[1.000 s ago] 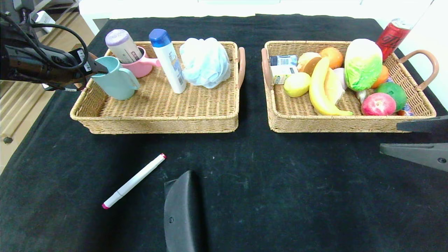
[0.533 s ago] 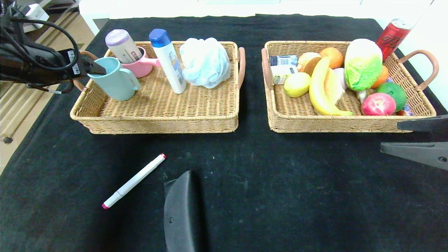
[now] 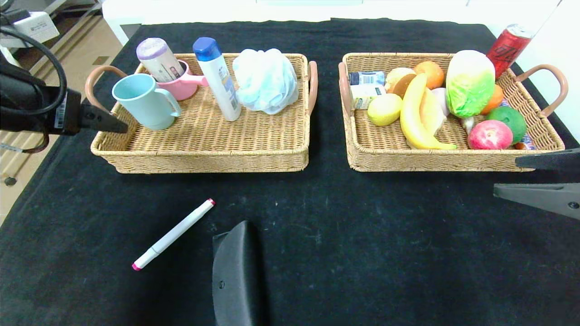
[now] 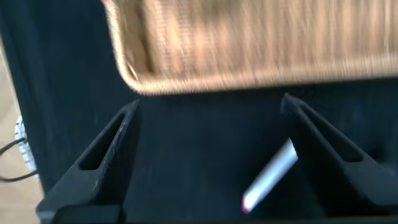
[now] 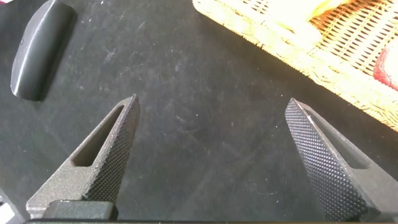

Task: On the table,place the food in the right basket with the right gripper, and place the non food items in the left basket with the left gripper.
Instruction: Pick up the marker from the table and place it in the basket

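Note:
A white marker with pink ends [image 3: 173, 234] lies on the black table in front of the left basket [image 3: 204, 156]. My left gripper [image 3: 118, 127] is open and empty by that basket's left front corner, left of the teal mug [image 3: 145, 102]. In the left wrist view the gripper [image 4: 210, 102] hangs over the black cloth, with the marker [image 4: 270, 180] by one finger and the basket's rim [image 4: 249, 56] beyond. My right gripper [image 3: 505, 176] is open and empty in front of the right basket [image 3: 435, 159]; in its wrist view [image 5: 212, 102] it is over bare cloth.
The left basket holds the mug, a pink cup [image 3: 183, 87] with a tube, a white bottle [image 3: 220, 81] and a blue pouf [image 3: 265, 81]. The right basket holds a banana [image 3: 414, 117], cabbage [image 3: 470, 83], apple [image 3: 489, 135] and more food. A red can [image 3: 507, 47] stands in its back right corner.
My left gripper has drawn back from the teal mug's rim, to the left and toward the front. The mug stays upright in the left basket. The right arm has not moved.

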`<state>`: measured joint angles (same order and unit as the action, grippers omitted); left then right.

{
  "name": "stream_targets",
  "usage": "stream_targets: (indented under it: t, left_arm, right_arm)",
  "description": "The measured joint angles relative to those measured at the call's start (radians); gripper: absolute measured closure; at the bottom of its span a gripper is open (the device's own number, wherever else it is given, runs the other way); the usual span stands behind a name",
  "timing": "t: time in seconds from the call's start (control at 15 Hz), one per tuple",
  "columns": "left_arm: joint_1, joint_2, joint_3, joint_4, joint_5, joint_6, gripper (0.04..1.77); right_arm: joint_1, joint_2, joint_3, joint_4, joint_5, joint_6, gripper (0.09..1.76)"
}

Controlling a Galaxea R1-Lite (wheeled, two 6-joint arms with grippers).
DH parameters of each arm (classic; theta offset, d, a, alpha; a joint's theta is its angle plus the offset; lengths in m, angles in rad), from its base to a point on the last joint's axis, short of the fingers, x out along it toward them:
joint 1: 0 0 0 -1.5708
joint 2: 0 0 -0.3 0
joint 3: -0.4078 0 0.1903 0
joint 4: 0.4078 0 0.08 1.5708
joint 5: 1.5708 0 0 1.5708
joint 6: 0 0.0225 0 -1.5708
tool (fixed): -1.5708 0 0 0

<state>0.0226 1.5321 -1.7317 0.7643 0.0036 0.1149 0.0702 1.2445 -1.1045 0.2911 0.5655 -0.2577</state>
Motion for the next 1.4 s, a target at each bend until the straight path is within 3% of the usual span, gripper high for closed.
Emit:
stream_targets:
  t: [0.27,0.73,1.4]
  left_arm:
    - [-0.043,-0.036,0.019,0.131,-0.002,0.121,0.15]
    - [-0.117,-0.066,0.158,0.136,-0.047,0.229,0.12]
    - [-0.282,-0.074,0.255,0.129,-0.012,0.244,0.10]
  right_arm:
    - [0.000,0.000,0.000,0.000,0.000,0.000,0.14]
    - [0.004,0.000,0.005,0.000,0.000,0.000,0.14]
    - [0.005,0.000,0.005,0.001,0.000,0.000,0.14]
